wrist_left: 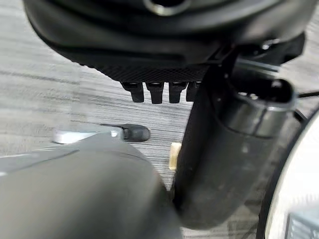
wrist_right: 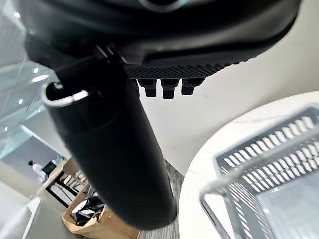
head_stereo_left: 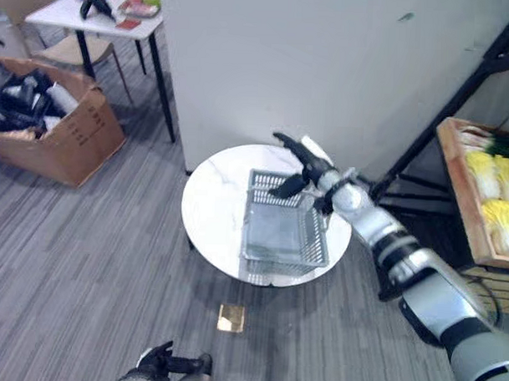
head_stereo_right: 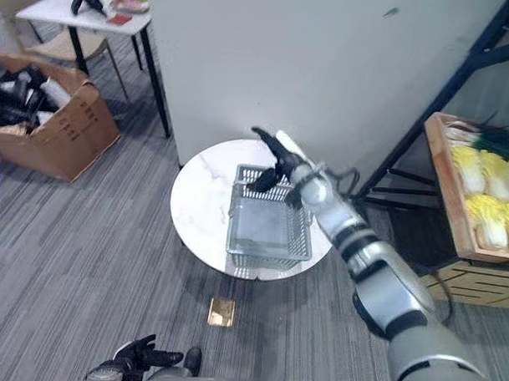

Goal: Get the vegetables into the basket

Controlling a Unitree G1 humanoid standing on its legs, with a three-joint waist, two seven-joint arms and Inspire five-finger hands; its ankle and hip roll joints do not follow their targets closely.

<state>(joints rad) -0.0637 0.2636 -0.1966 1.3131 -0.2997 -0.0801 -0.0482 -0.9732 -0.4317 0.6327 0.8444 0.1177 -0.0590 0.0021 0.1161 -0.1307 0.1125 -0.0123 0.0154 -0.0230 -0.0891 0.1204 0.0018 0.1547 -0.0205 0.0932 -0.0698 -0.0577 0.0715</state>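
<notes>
The right hand (head_stereo_left: 309,171) hovers over the far rim of the grey wire basket (head_stereo_left: 284,233), its fingers spread and straight, thumb apart, holding nothing. The basket stands on the round white table (head_stereo_left: 212,206). The vegetables (head_stereo_left: 498,195), pale yellow-green cabbages, lie in a wooden crate (head_stereo_left: 459,185) on the dark shelf at the robot's right, well apart from the basket. The left hand (head_stereo_left: 152,362) hangs beside the body, well above the floor, fingers loosely extended, empty. A cardboard box (head_stereo_left: 64,134) sits at the far left.
</notes>
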